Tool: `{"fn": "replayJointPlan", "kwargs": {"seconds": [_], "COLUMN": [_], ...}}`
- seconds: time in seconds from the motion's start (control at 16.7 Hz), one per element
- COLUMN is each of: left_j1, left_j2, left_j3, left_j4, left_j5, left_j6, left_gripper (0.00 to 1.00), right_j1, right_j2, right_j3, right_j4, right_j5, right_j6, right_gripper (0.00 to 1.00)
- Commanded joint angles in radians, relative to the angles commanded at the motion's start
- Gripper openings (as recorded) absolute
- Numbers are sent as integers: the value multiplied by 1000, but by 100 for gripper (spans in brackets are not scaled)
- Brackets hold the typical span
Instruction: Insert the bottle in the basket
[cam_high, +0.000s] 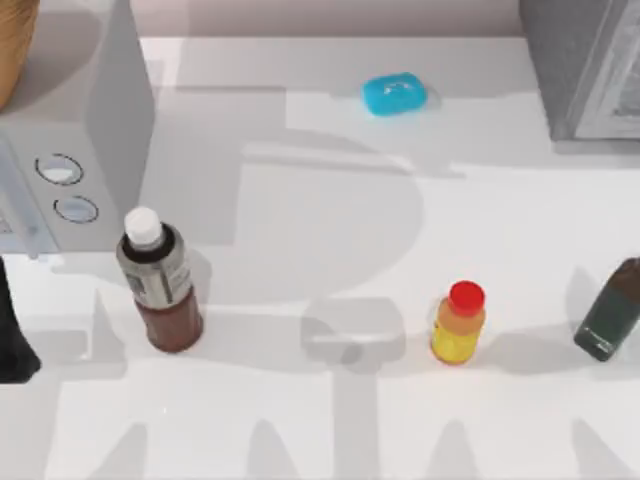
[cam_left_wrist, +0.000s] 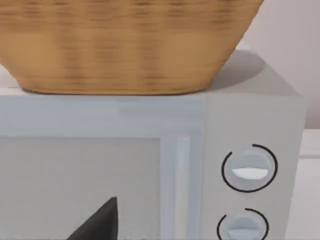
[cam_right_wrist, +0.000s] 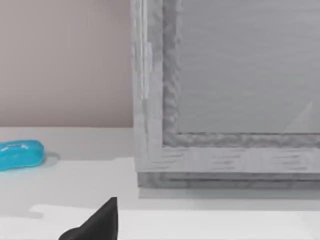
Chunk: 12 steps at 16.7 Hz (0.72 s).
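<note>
The left wrist view reveals the wicker basket (cam_left_wrist: 125, 47) sitting atop the microwave (cam_left_wrist: 250, 125); the bottle (cam_high: 158, 280) stands upright beside it. Left gripper (cam_high: 15, 340), apparently parked, sits at the table's left edge.

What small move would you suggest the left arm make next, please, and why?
Probably swing the left gripper right toward the bottle. The bottle stands upright and untouched beside the microwave, and the basket sits atop that microwave, so grasping comes first.
</note>
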Motion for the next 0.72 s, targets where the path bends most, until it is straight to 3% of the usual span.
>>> {"fn": "replayJointPlan", "kwargs": {"seconds": [0.3,0.72], "left_j1": [3,43], "left_j2": [63,563], "left_j3": [0,12], "left_j4": [61,519], "left_j5": [47,328], "left_j6": [17,90], "left_gripper": [100,100], "right_j1": [0,0], "right_j2": [0,0], "right_j3": [0,0], "right_j4": [0,0], "right_j5": [0,0], "right_j6": [0,0], "right_gripper": [100,100]}}
